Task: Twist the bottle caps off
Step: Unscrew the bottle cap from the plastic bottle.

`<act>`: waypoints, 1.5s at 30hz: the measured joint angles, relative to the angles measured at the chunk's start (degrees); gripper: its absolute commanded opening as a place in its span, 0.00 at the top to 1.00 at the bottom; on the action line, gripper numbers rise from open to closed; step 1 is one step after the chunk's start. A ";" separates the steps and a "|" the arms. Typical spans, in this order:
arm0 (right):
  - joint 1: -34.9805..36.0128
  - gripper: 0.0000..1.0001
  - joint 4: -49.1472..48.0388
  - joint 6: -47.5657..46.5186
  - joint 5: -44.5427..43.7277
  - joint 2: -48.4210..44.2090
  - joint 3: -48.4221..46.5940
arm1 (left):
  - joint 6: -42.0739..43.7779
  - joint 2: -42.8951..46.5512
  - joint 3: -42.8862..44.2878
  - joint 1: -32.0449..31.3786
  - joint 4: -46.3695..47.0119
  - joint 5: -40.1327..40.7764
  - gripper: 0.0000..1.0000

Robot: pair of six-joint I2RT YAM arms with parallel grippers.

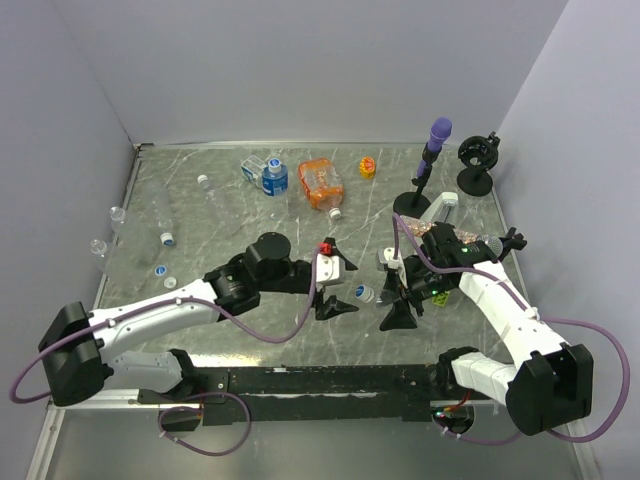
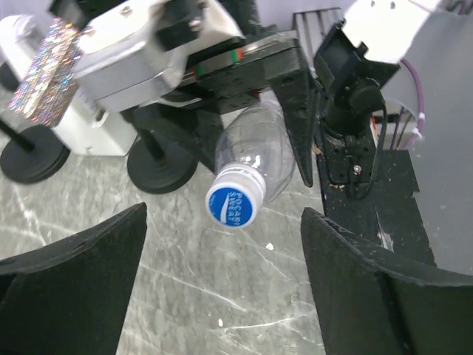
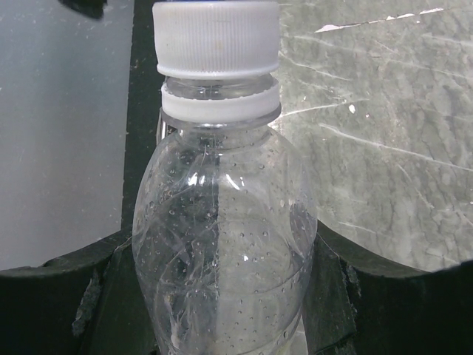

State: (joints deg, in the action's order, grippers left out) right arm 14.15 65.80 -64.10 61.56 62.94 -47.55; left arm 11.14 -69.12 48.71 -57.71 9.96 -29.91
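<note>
Bottle [image 3: 225, 244] is clamped in right gripper [image 1: 393, 292] jaws, mid-frame in top view, axis approx. horizontal; cap [image 2: 236, 196] is pointed frame-left at left gripper [image 1: 343, 287], whose jaws are spread wide.

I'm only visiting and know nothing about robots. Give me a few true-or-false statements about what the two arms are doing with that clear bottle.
1. The right gripper is clamped on a clear plastic bottle. True.
2. The left gripper is shut on the bottle's white round screw cap with the blue top. False: its jaws are open on either side of the cap and do not touch it.
3. That cap sits on the bottle's neck. True.
4. The purple-topped black stand lies toppled. False: it stands upright.
</note>
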 measured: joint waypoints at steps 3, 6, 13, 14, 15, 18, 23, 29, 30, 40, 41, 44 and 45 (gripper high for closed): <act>0.00 0.90 -0.04 0.00 0.00 0.00 0.00 | 1.95 -2.08 1.40 0.09 -0.55 -2.58 0.28; 0.00 0.90 -0.04 -0.09 0.00 0.00 0.00 | 3.28 -4.57 3.72 0.28 -1.95 -4.70 0.36; 0.00 0.90 -0.04 -0.09 0.00 -0.02 0.00 | 4.74 -8.00 6.93 0.66 -5.20 -7.91 0.46; 0.00 0.90 -0.04 -0.09 0.00 -0.02 0.00 | 4.85 -8.22 6.95 0.70 -5.44 -8.17 0.50; 0.00 0.90 -0.04 -0.09 0.00 -0.02 0.00 | 4.90 -8.46 7.04 0.72 -6.03 -8.46 0.53; 0.00 0.90 -0.02 -0.13 -0.02 -0.02 0.00 | 5.07 -8.85 7.06 0.92 -7.23 -9.03 0.67; 0.00 0.90 -0.04 -0.13 0.28 -0.02 0.00 | 3.93 -8.90 7.39 1.70 -7.69 -10.43 0.86; 0.00 0.90 0.02 -0.09 1.38 -0.04 0.00 | -7.34 -9.01 7.56 2.49 -6.58 -10.88 0.94; 0.00 0.90 0.07 -0.07 1.53 -0.04 0.00 | -10.91 -9.11 7.58 2.58 -6.36 -10.64 0.96; -0.07 0.90 1.88 0.61 1.25 -0.04 0.02 | -44.44 -10.47 8.57 2.93 -7.65 -6.78 0.93; -0.07 0.89 1.92 0.59 1.09 -0.04 0.00 | -46.82 -10.40 8.33 2.93 -7.52 -6.23 0.92; -0.07 0.90 1.86 0.57 0.79 -0.02 0.02 | -52.94 -9.86 7.76 2.64 -7.74 -3.96 0.91; -0.07 0.89 1.77 0.57 0.85 -0.02 0.00 | -54.40 -9.62 7.76 2.45 -7.93 -2.99 0.92</act>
State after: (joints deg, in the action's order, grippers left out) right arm 14.09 67.57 -63.53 62.41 62.92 -47.55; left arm -43.27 -78.74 56.47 -55.27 2.02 -32.91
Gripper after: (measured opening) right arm 0.674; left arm 0.338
